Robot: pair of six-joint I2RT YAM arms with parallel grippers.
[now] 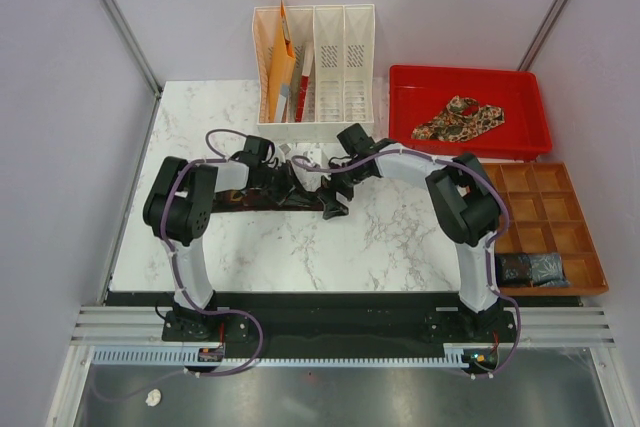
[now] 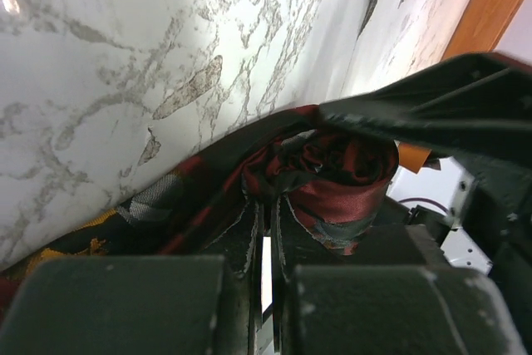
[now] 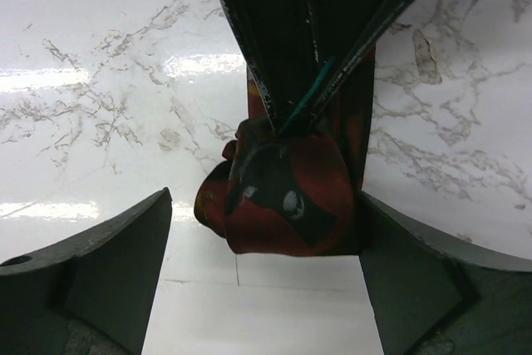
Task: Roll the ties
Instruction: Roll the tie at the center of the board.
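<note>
The dark maroon tie lies across the marble table, one end wound into a small roll. My left gripper is shut, pinching the tie's fabric beside the roll. My right gripper is open, and its jaws straddle the roll. The roll touches its right finger and stands apart from its left finger. The left gripper's fingers reach down onto the roll in the right wrist view. The tan-and-brown paisley tie lies bunched in the red tray at the back right.
A white file rack holding orange folders stands just behind the grippers. A brown compartment box sits at the right edge, with dark rolled items in its near cells.
</note>
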